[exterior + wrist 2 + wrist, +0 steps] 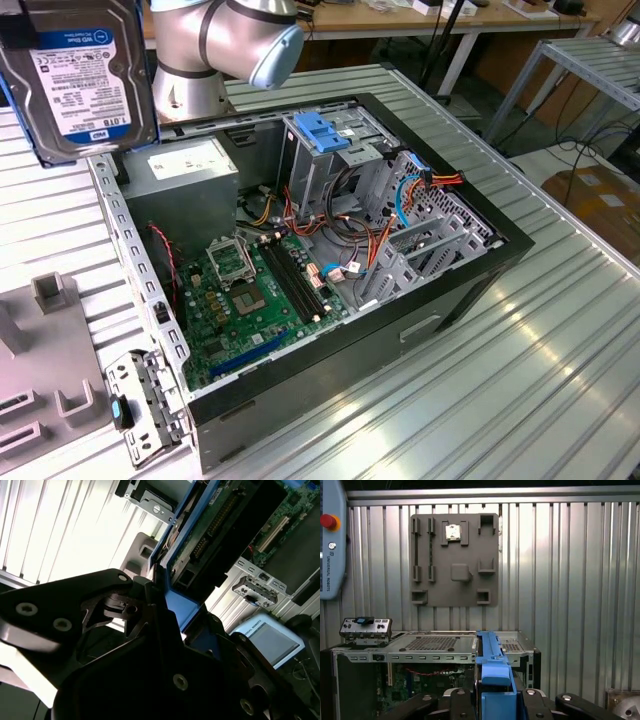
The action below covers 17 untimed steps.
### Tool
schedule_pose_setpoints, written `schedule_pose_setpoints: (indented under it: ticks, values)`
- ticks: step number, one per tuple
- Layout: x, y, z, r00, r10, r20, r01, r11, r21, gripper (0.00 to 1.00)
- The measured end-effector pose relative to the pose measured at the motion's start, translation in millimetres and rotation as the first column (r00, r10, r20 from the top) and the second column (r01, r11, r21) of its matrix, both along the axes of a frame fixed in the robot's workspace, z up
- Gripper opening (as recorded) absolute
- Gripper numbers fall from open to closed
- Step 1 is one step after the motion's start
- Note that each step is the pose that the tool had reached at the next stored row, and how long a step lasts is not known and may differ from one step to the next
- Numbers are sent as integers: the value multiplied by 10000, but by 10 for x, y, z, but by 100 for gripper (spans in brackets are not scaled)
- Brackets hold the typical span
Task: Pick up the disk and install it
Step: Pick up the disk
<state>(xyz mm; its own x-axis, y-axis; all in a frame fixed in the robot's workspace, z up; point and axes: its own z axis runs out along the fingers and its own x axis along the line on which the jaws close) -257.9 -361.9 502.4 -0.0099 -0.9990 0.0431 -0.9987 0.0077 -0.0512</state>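
- Disk [75, 85] sits in the upper left of the exterior view, label side facing out, lifted clear of the table [520, 340].
- Gripper [493, 697]: jaws drawn in narrow and clamped on the disk's blue rail [175, 605], one finger [457, 700] on each side. The grip shows in both wrist views.
- Arm [220, 40] is at the top of the exterior view, just right of the disk.
- Case [330, 250] lies open mid-frame, board [250, 290] exposed.
- Cage [345, 165] stands inside, toward the back, with a light-blue latch [320, 130] on top. The disk is well apart from it.
- Grey plate [40, 360] is at lower left, with a metal bracket [140, 400] just beside the case's near corner.
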Motion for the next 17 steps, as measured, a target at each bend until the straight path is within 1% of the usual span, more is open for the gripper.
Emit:
schedule_pose_setpoints:
  ticks: [4,12,14,15,17]
  values:
    - [131,0,-1,10000,0,0,0,10000,1,37]
    - [269,-2,-2,10000,1,0,-1,10000,1,37]
    - [359,-2,-4,10000,0,1,0,10000,1,37]
    - [422,-2,-4,10000,0,0,0,10000,1,37]
    - [499,-2,-5,10000,1,0,-1,10000,1,37]
